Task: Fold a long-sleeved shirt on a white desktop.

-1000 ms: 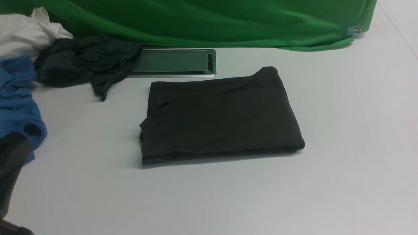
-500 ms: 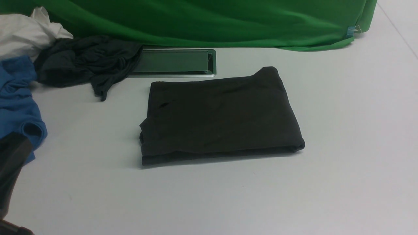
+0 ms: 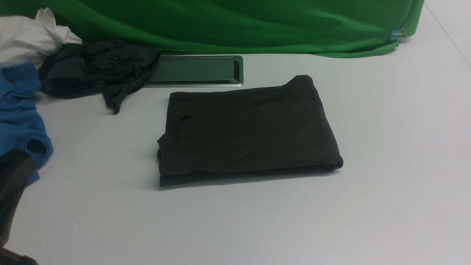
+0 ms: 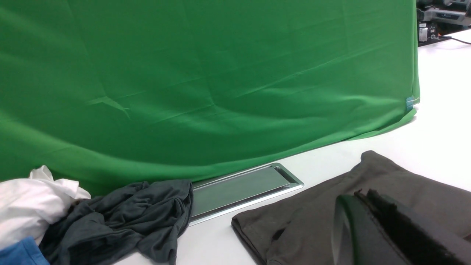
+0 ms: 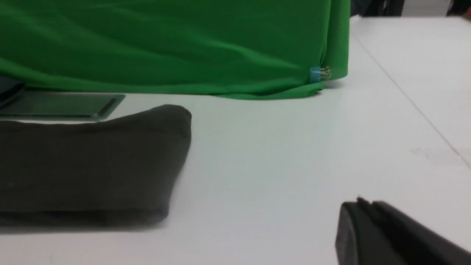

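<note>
And there lies the long-sleeved shirt (image 3: 246, 129), folded into a dark, roughly four-cornered bundle in the centre of the front frame, flat on the white desktop (image 3: 386, 147), its upper right corner poking up and a loose bit jutting at its left edge! Both pincers are clenched with nothing between the tips, the left gripper (image 4: 364, 195) seen in its own wrist view and the right gripper (image 5: 368, 201) in its own, clear of the cloth. Over at the upper left sit a slate-grey garment (image 3: 95, 70), a white cloth (image 3: 33, 38) and, just below, a blue garment (image 3: 22, 110)!
</note>
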`<control>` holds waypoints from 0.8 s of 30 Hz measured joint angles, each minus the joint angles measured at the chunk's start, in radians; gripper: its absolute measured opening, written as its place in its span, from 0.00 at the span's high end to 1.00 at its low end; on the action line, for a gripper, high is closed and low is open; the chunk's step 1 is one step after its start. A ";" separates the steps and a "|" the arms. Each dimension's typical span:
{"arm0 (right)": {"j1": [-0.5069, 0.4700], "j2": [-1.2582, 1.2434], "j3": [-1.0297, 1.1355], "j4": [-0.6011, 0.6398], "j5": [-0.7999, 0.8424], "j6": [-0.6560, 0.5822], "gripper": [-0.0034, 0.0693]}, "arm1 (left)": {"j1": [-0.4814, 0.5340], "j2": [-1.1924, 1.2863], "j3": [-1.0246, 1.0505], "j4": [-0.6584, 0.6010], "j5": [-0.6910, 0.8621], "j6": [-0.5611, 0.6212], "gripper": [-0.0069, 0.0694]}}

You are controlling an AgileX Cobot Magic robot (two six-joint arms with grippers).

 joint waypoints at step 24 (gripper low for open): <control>-0.003 -0.036 0.028 -0.003 0.055 0.000 0.88 | 0.000 0.000 0.002 0.000 0.001 0.000 0.89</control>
